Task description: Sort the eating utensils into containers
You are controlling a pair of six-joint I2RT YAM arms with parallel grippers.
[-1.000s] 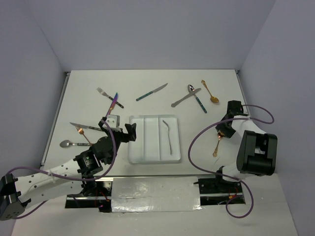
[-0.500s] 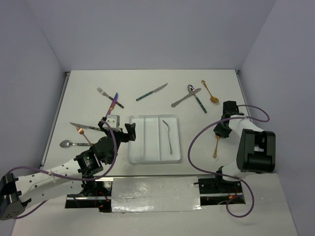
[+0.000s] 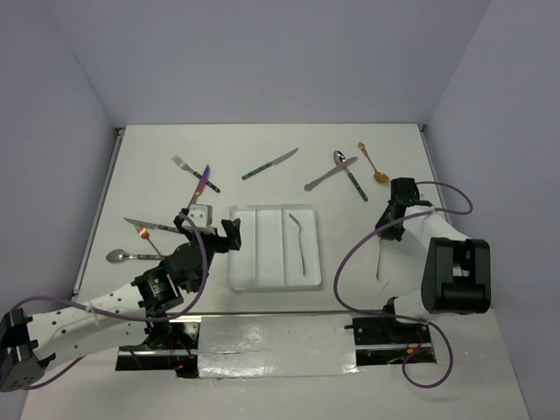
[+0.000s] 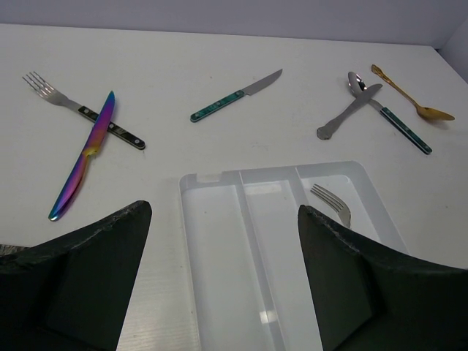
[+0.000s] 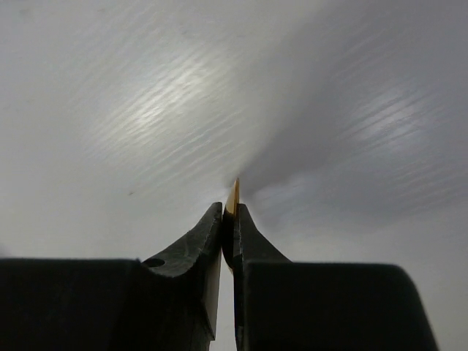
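My right gripper (image 3: pixel 388 227) is shut on the edge of a slim gold utensil (image 3: pixel 380 261), which trails toward the near edge; in the right wrist view its gold tip (image 5: pixel 233 194) pokes out between the closed fingertips (image 5: pixel 213 223). My left gripper (image 3: pixel 213 226) is open and empty beside the left end of the white tray (image 3: pixel 262 273); in the left wrist view it (image 4: pixel 223 212) frames the tray's left compartment (image 4: pixel 219 256). A silver fork (image 3: pixel 300 241) lies in the right compartment. Other utensils lie loose on the table.
Far left: a fork (image 3: pixel 182 164) crossed by an iridescent purple knife (image 3: pixel 202 181). Far middle: a teal-handled knife (image 3: pixel 269 164). Far right: a silver utensil (image 3: pixel 330 175), a teal-handled spoon (image 3: pixel 352 177), a gold spoon (image 3: pixel 374 164). Left: a knife (image 3: pixel 149 226), copper fork (image 3: pixel 147 236), spoon (image 3: pixel 122 255).
My right gripper has moved a little away from the near edge and to the left, and the gold utensil in it has turned onto its edge. The left arm has not moved.
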